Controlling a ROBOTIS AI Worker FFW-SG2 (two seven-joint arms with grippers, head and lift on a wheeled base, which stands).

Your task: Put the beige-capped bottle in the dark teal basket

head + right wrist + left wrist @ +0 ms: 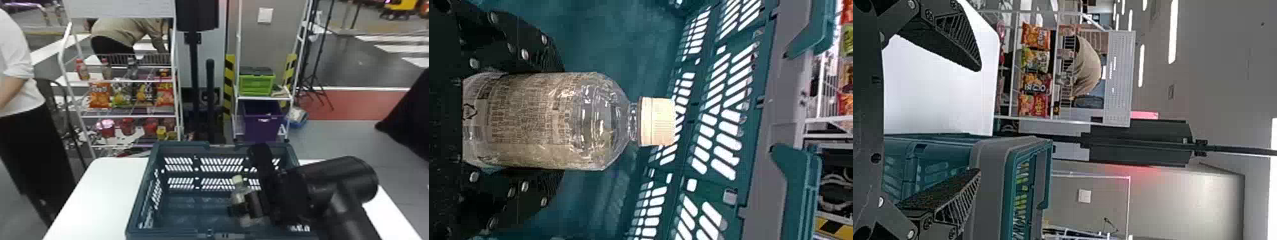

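In the head view, my right gripper reaches down into the dark teal basket at its right side. It holds the beige-capped bottle upright, cap up, inside the basket walls. The right wrist view has the clear bottle between both fingers of my right gripper, its beige cap toward the basket's slotted wall. Whether its base touches the basket floor I cannot tell. My left gripper stands open with nothing between its fingers, beside the basket in the left wrist view.
The basket stands on a white table. Behind it are a snack rack at the left, a black post, and a rack with a green crate and a purple bin. A person stands at the left edge.
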